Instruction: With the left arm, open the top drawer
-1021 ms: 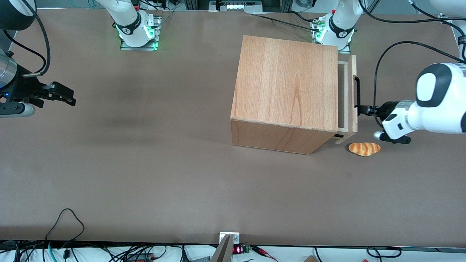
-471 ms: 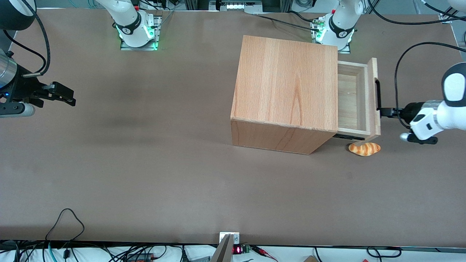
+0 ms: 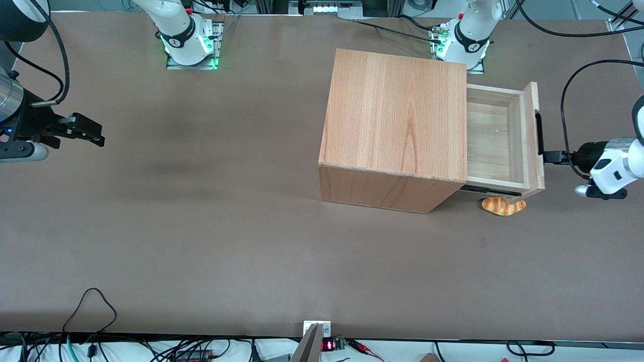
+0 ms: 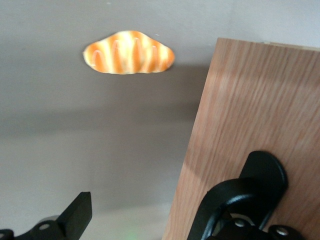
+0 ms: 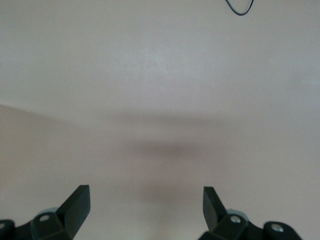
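The top drawer (image 3: 485, 143) stands pulled well out of the wooden cabinet (image 3: 397, 125), its pale plank floor bare. Its thick front panel (image 3: 533, 136) carries a slim black bar handle (image 3: 539, 131). My left gripper (image 3: 547, 157) sits right at that handle, on the end of the white left arm (image 3: 611, 168). In the left wrist view the panel (image 4: 250, 100) and the handle's end (image 4: 260, 172) are close up. The gripper (image 4: 147, 217) is open there: one finger (image 4: 77, 212) stands free over the table and the other is hooked at the handle.
A striped bread roll (image 3: 503, 206) lies on the brown table, partly under the drawer's front corner, also in the wrist view as the roll (image 4: 127, 52). A black cable (image 3: 566, 100) loops above the gripper. The arm bases (image 3: 465, 40) stand farther from the camera than the cabinet.
The drawer has slid out from nearly shut to widely open, toward the working arm's end. The gripper travelled with the handle the same way.
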Controlling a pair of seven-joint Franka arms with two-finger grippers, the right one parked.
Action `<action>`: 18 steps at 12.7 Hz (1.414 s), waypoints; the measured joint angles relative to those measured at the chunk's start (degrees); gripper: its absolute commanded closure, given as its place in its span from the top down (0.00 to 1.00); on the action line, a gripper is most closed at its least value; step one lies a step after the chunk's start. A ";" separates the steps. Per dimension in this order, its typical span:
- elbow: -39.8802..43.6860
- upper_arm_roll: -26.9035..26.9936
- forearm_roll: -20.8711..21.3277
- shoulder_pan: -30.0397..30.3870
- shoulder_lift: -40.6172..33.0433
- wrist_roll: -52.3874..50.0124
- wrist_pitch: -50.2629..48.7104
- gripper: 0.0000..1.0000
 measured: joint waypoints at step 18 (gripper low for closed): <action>4.74 -1.02 1.73 6.19 2.32 4.39 -1.38 1.00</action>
